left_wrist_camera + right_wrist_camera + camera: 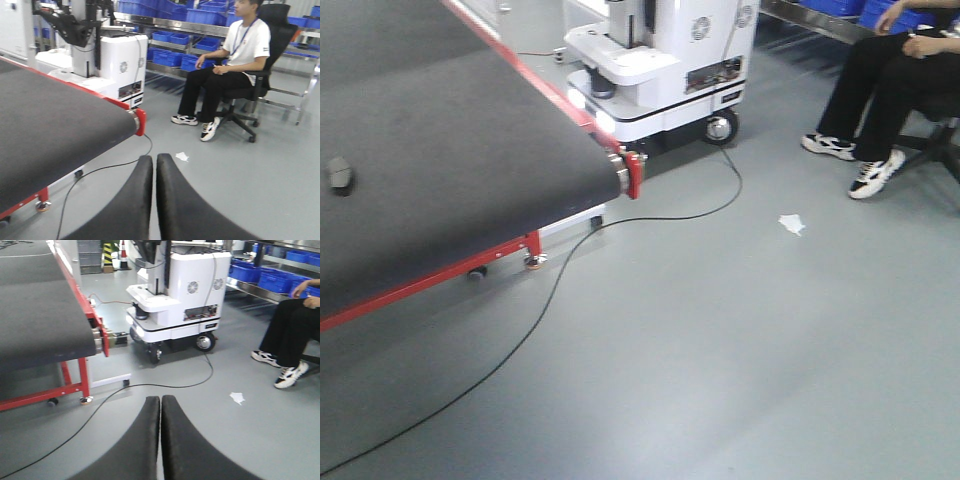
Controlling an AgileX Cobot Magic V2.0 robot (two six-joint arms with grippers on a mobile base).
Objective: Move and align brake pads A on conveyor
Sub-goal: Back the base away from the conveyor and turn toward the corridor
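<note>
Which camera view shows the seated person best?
The left wrist view: the person appears almost whole, face to shoes, in a chair. The front view and the right wrist view show only legs, shoes and hands at the frame edge.

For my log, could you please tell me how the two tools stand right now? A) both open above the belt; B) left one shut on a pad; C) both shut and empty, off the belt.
C: the left tool and right tool are closed tip to tip, holding nothing, over the floor beside the conveyor.
</note>
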